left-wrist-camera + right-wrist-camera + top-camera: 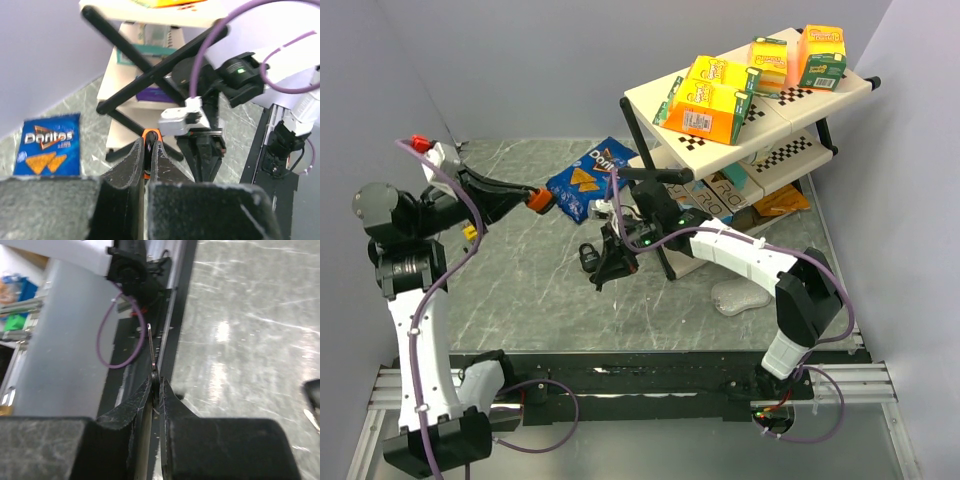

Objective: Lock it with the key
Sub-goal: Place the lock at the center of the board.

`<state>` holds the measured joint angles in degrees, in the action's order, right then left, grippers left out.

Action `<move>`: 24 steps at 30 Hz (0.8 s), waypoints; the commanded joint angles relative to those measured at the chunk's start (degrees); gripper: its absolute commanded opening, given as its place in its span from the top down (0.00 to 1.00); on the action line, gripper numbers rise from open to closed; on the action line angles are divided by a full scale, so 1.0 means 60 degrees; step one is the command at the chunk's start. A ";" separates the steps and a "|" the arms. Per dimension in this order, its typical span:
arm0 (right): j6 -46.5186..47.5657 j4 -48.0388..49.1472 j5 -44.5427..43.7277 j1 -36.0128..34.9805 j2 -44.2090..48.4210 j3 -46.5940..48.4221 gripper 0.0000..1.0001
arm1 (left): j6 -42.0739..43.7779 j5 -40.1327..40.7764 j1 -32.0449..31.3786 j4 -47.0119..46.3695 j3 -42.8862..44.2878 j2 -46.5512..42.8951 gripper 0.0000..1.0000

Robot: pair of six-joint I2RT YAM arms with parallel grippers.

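- Left claw point(538, 200): closed almost fully on a small orange item point(540, 198). It is held above the desk point(520, 290), near the far left, just beside the chip bag.
- Left wrist view: the claw fingers point(131, 162) pinch the orange item point(150, 135) from both sides. The item has an orange rim and a dark centre. It is too small to confirm as the lock.
- Right claw point(607, 268): low over the middle of the desk, in front of the shelf rack point(645, 100) and pointing toward the near edge.
- Right wrist view: the right claw point(156, 382) is pressed closed on the key point(151, 347). The thin metal blade projects straight out past the fingertips. No marking on the blade is legible.
- The key and the orange item are apart, with open desk between the two claws.
- Chip bag point(582, 180): blue, lying flat on the desk at the foot of the rack. The "Doritos" logo and chip graphic read clearly in the left wrist view point(47, 145).
- Top shelf: two yellow-orange boxes point(715, 100) and two orange-green cartons point(820, 55). Their print is not legible.
- Lower shelf: a pale box point(720, 192) with large dark letters, only partly visible behind the black cross brace.
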<state>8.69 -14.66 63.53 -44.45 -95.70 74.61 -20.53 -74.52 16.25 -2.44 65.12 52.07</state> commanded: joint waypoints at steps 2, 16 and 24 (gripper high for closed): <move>0.0017 0.0245 -0.1457 -0.0297 0.0188 0.0646 1.00 | 0.2233 0.0569 0.0016 0.3331 0.0528 0.0768 0.99; -0.0334 0.2368 -0.4817 -0.0781 -0.0631 0.0514 1.00 | 0.9177 0.2078 0.0016 0.9720 0.0294 0.2980 0.99; -0.0452 0.2824 -0.4655 -0.0781 -0.1101 0.0617 1.00 | 1.2780 0.2269 0.0031 1.2400 -0.0453 0.4635 0.99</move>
<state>6.39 -2.04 35.77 -48.88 -101.80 75.85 41.58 -59.88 16.32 61.30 63.79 76.20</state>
